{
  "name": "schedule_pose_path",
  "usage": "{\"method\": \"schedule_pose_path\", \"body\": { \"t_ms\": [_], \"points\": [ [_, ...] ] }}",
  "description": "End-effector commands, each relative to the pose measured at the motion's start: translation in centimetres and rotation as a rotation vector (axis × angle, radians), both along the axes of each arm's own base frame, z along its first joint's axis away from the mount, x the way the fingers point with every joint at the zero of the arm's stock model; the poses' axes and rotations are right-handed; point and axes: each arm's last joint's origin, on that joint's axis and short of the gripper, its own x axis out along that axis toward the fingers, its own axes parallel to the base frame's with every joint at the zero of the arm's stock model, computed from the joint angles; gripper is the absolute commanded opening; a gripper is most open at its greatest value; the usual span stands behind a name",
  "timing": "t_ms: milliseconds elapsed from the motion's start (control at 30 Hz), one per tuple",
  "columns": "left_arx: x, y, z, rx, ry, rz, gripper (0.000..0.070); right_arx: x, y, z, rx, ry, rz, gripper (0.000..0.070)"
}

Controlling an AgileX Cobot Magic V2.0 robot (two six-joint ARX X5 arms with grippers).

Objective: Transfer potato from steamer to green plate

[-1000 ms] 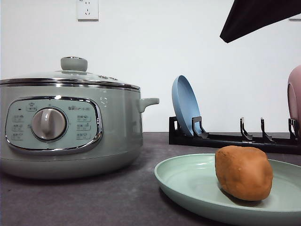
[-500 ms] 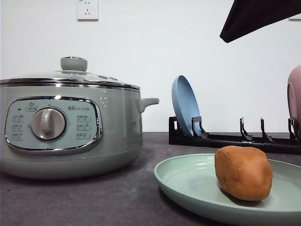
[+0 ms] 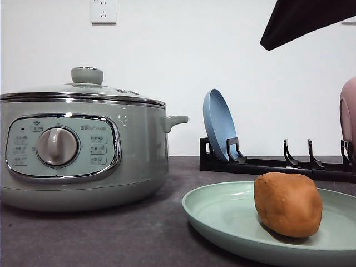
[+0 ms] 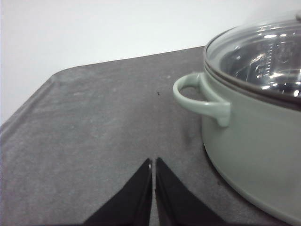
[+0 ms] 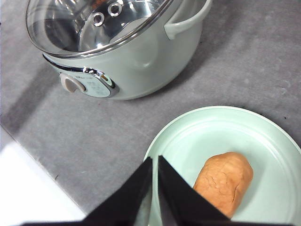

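Note:
The orange-brown potato (image 3: 288,203) lies on the pale green plate (image 3: 222,214) at the front right of the table; in the right wrist view the potato (image 5: 225,181) rests inside the plate (image 5: 207,136). The sage-green steamer (image 3: 83,150) stands at the left with its glass lid on, and the steamer (image 5: 117,47) sits beyond the plate in the right wrist view. My right gripper (image 5: 154,162) is shut with nothing in it, high above the plate's edge beside the potato. My left gripper (image 4: 153,165) is shut and empty, low over the table next to the steamer (image 4: 254,122).
A black dish rack (image 3: 267,161) at the back right holds an upright blue plate (image 3: 218,123) and a pink dish (image 3: 349,114). A dark arm part (image 3: 300,19) hangs at the upper right. The table edge (image 5: 42,174) lies near the steamer's front.

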Motion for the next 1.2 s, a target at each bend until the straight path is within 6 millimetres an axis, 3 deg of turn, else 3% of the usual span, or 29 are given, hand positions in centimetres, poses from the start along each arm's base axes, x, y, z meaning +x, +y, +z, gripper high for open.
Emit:
{"method": "schedule_pose_path", "body": {
  "t_ms": [0, 267, 1167],
  "points": [
    [0.0, 0.0, -0.2, -0.01, -0.006, 0.006, 0.0004, 0.1, 0.2, 0.5, 0.01, -0.021, 0.012, 0.0008],
    [0.3, 0.0, -1.7, -0.028, 0.039, 0.009, 0.0004, 0.1, 0.2, 0.5, 0.01, -0.021, 0.012, 0.0008],
    [0.3, 0.0, -1.7, -0.038, 0.037, 0.01, 0.0004, 0.1, 0.2, 0.5, 0.01, -0.021, 0.013, 0.0008]
  ]
}}
